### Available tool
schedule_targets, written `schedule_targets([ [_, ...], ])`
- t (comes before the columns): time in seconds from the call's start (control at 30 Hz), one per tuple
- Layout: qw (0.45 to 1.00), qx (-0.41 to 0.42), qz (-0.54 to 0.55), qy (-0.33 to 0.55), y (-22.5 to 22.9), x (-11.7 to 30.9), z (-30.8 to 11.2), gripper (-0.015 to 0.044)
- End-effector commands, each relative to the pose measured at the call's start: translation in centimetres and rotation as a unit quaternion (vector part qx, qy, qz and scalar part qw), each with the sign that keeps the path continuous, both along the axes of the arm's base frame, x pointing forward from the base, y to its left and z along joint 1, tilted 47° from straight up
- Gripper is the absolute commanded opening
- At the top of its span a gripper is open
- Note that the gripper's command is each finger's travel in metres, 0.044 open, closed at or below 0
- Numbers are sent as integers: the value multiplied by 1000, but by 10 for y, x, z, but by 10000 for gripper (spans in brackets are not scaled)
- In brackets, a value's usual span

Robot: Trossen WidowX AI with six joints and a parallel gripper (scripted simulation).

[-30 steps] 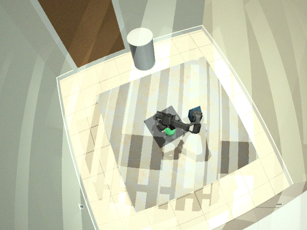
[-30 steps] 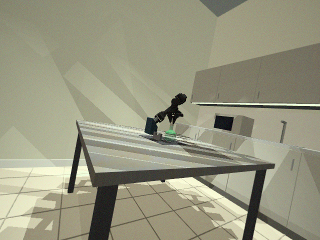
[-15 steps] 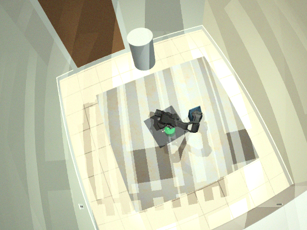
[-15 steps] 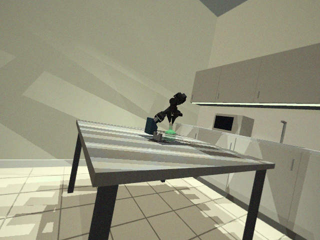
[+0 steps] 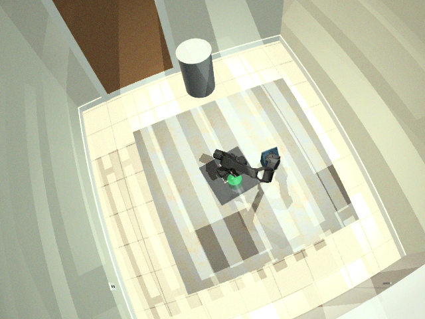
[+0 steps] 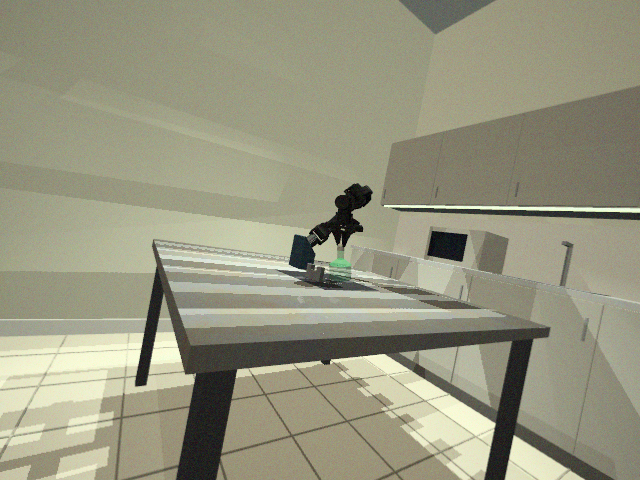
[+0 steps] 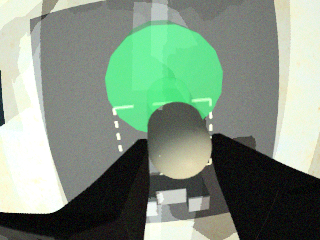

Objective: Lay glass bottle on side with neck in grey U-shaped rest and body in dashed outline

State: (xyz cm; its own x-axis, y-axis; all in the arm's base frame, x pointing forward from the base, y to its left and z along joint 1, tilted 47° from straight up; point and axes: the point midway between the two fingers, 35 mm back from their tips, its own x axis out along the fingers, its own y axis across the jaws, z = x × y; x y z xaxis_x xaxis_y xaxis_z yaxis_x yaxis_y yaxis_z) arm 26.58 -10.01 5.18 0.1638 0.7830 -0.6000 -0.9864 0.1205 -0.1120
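Wrist view: looks down on the glass bottle (image 5: pixel 234 179) (image 6: pixel 340 268) (image 7: pixel 165 55), held upright by the neck between the fingers of the gripper (image 5: pixel 233 173) (image 6: pixel 340 245) (image 7: pixel 179 144). Clenched on that neck, with a fingertip at each side. Shows green and see-through in the bottle's round body, with contents impossible to tell. Stands over the dark mat (image 5: pixel 221 195) (image 6: pixel 361 286) (image 7: pixel 75 75), partly overlapping the dashed outline (image 5: pixel 226 181) (image 7: pixel 118 133) as seen from the wrist; cannot tell whether touching the mat underneath. Near the bottle, on the mat, sits upright with its slot open: the grey U-shaped rest (image 6: pixel 311 273) (image 7: pixel 171 196). Not yet laid on its side, neck apart from the rest. Beyond the table (image 5: pixel 165 171) (image 6: pixel 310 335), shows a grey cylinder (image 5: pixel 198 77) with a pale top, insides hidden.
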Motion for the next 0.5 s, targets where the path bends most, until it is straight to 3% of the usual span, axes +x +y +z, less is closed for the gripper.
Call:
schedule_targets([
  [0.0,1000,-4,1,0,-7,0,-7,122],
  [0.47,1000,8,-2,1,-15,0,-14,122],
])
